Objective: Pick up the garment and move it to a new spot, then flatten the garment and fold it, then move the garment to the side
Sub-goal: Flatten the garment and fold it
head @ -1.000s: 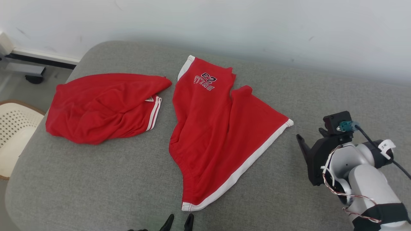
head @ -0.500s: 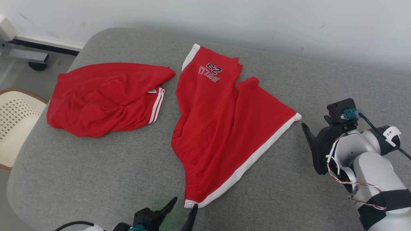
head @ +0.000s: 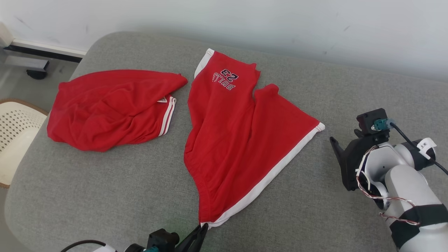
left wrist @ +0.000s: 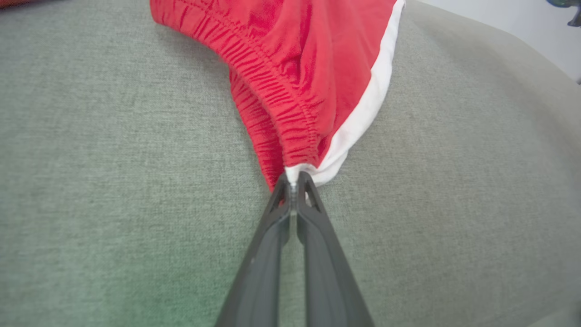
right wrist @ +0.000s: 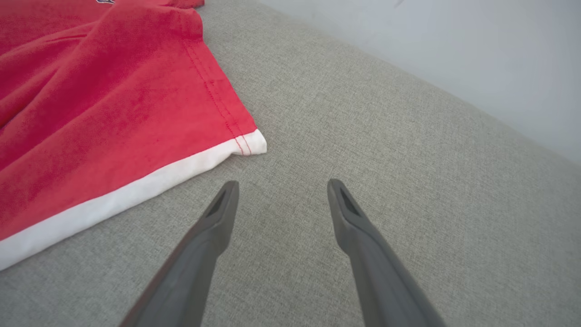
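Now my left gripper (left wrist: 294, 182) pinches the soft, floppy shorts (head: 238, 140) by their white corner, my right gripper (right wrist: 282, 185) spread apart.

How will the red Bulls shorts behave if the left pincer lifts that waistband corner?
Probably floppy: the red shorts lie creased and limp, so they should dangle from the left pincer. Likely light, being thin cloth. The pinch catches only the white corner tip beside the gathered waistband, so it may slip.
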